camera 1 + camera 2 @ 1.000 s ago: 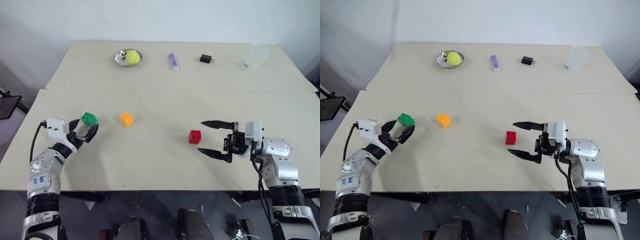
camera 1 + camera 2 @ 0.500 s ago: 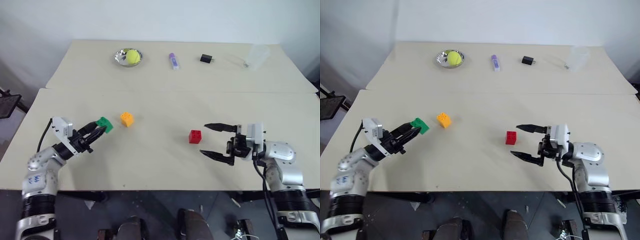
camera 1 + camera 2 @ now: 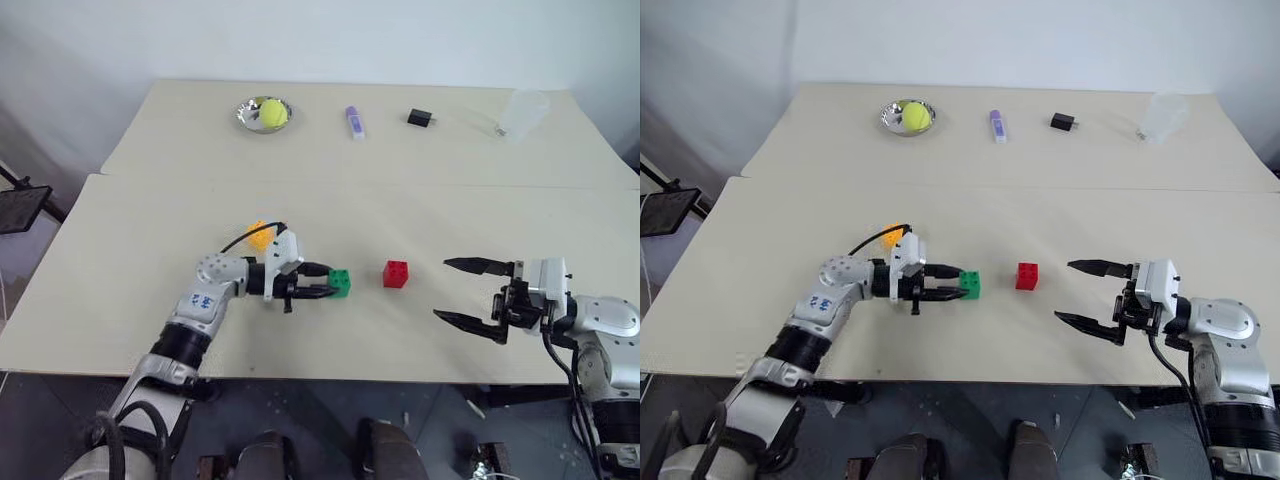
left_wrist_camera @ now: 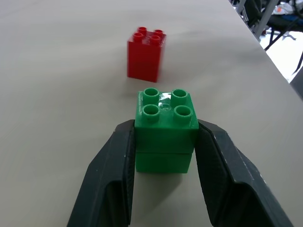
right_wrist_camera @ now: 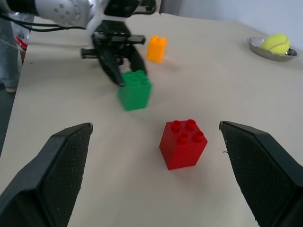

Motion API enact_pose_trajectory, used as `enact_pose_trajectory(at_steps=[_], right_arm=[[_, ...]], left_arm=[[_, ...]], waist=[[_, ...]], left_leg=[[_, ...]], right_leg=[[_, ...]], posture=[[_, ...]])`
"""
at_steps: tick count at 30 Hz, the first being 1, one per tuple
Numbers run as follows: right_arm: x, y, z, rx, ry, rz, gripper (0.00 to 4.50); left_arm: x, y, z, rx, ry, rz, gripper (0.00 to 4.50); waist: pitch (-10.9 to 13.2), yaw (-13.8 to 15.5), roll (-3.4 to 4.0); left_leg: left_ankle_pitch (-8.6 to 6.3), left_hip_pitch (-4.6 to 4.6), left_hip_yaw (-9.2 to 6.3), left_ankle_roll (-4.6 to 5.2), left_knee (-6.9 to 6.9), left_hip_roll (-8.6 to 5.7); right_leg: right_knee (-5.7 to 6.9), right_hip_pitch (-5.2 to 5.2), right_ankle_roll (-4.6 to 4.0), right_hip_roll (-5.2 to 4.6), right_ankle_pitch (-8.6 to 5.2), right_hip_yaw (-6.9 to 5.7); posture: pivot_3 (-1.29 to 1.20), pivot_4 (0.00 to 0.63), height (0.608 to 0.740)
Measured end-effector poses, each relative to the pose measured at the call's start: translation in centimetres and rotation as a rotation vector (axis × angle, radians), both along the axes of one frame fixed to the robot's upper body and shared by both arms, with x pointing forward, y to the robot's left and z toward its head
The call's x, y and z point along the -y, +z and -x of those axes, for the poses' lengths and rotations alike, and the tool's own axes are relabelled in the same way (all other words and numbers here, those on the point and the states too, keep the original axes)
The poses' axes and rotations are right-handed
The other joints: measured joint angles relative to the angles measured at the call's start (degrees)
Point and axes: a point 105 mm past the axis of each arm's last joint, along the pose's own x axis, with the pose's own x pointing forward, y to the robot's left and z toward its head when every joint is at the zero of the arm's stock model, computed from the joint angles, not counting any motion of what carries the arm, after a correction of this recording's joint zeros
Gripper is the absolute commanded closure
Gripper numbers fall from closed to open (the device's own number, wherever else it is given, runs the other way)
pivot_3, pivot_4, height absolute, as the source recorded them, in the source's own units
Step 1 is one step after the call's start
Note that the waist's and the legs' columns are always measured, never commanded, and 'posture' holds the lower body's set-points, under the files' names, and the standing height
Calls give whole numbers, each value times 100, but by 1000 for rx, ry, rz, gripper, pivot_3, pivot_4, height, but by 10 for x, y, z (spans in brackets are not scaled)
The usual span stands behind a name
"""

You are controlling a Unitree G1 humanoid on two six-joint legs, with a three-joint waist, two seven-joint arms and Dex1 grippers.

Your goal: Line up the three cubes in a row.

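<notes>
Green cube (image 4: 165, 130) is clamped between the two black fingers (image 4: 111, 182) of the left gripper (image 3: 325, 287), low over the near counter (image 3: 150, 230), just beside the red cube (image 3: 395, 273), which stands on the counter with a small gap between them. The orange-yellow cube (image 3: 260, 233) sits behind the left arm, partly hidden by it. The right gripper (image 3: 468, 296) is near the front edge of the counter, to the right of the red cube, its fingers spread wide and holding nothing. The counter is pale beige and matte; a second counter (image 3: 180, 130) of the same colour stands behind, against a plain white wall (image 3: 320, 40), and carries a metal bowl (image 3: 248, 112) with a yellow-green ball (image 3: 273, 111), a small black box (image 3: 420, 118) and a clear cup (image 3: 523, 112).
</notes>
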Motion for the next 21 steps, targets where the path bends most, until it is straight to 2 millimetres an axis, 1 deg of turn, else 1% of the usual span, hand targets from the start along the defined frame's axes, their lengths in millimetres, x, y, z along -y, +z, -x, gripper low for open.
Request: enact_pose_trajectory(at_steps=[3, 8, 10, 13, 15, 17, 18, 19, 20, 21], right_arm=[[3, 1, 8, 4, -37, -10, 0], [3, -1, 15, -5, -65, -10, 0], [2, -1, 16, -7, -70, -11, 0], [3, -2, 16, -20, -75, -22, 0], [3, -2, 16, -29, -76, -31, 0], [0, -1, 16, -41, -67, -39, 0], [-1, 0, 15, -46, -61, -43, 0], [-5, 2, 12, -47, -45, -48, 0], [-8, 4, 10, -46, -35, -51, 0], [-11, 6, 8, -45, -23, -56, 0]], left_arm=[[1, 0, -11, 9, 19, 7, 3052], [1, 1, -18, 27, -6, -17, 3052], [0, 3, -20, 45, -16, -27, 2314], [-2, 8, -15, 44, -62, -5, 1471], [-2, 21, -10, 67, -113, 38, 912], [-5, 38, -3, 113, -152, 60, 371], [-9, 44, -1, 130, -153, 64, 371], [-21, 53, 4, 166, -130, 76, 371], [-33, 59, 5, 186, -91, 85, 180], [-44, 63, 7, 205, -43, 104, 180]], waist=[[1, 22, -2], [1, 29, -3], [1, 24, -3], [2, 19, -3], [3, 16, -6], [3, 11, -6], [3, -5, -6], [4, -48, -6], [3, -84, -5], [3, -108, -5]], left_leg=[[0, -3, -4, 1, 0, 0], [0, -3, -5, 5, 5, -2], [0, -2, -5, 6, 6, -2], [0, -3, -6, 6, 4, -1], [0, -8, -7, 6, 3, -1], [0, -7, -9, 6, 3, -1], [0, -4, -8, 6, 3, 0], [0, 0, -6, 5, 1, 2], [0, 3, -9, 5, 1, 4], [0, 5, -9, 4, 1, 8]], right_leg=[[-1, 1, 1, -1, 1, -3], [-4, 5, 3, -2, 2, -3], [-3, 5, 3, -3, 2, -2], [-2, 3, 3, -3, 2, -4], [-1, 0, 3, -3, 2, -4], [1, 0, 3, -2, 2, -5], [2, 0, 3, -2, 2, -3], [5, -1, 3, -2, 2, 2], [14, -1, 3, -2, 2, 1], [16, -1, 3, -2, 2, 1]], posture=[[0, 150, 740], [0, 150, 740], [0, 150, 740], [0, 150, 740], [0, 150, 740], [0, 150, 740], [0, 150, 740], [0, 150, 740], [0, 150, 740], [0, 150, 740]])
